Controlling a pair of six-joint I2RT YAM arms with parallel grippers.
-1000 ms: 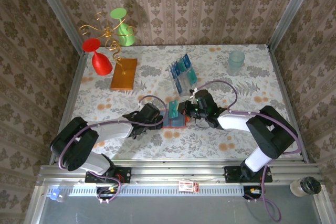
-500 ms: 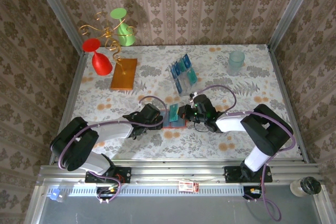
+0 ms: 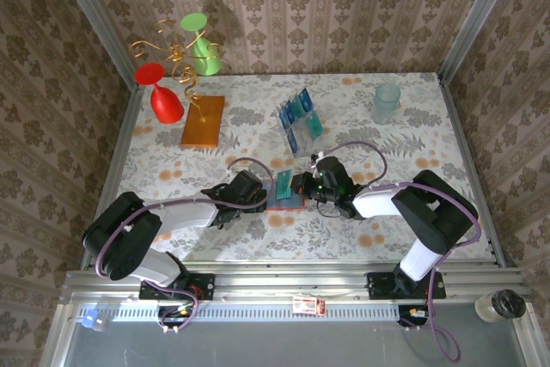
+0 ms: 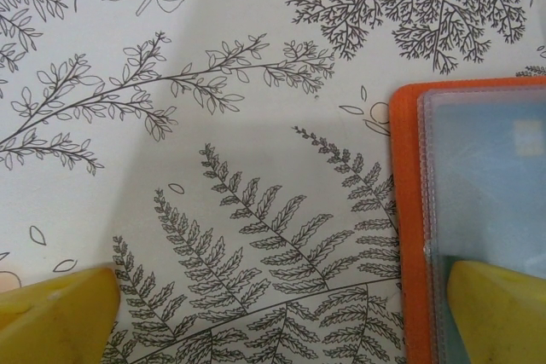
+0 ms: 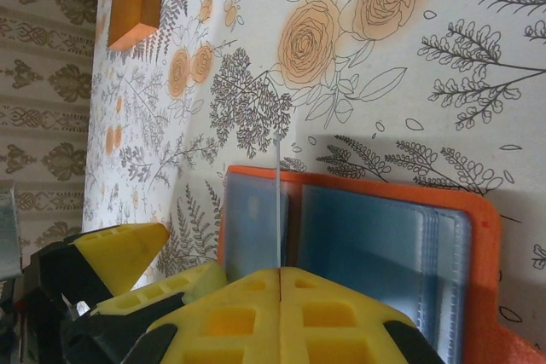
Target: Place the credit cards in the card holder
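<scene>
Our worktop (image 3: 369,229) is covered in a pale print of ferns and orange roses, and boxed in by walls (image 3: 344,6) of brown damask paper. The card holder (image 4: 408,210) lies open near the front middle, between our two hands. Our left hand (image 4: 281,321) is spread wide, one finger over a clear pocket, while the right hand (image 5: 280,277) is clamped on a teal card (image 3: 282,183) held edge-on above the holder.

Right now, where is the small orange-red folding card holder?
Top view: the card holder lies open on the table, front middle, between the left gripper and right gripper.
</scene>
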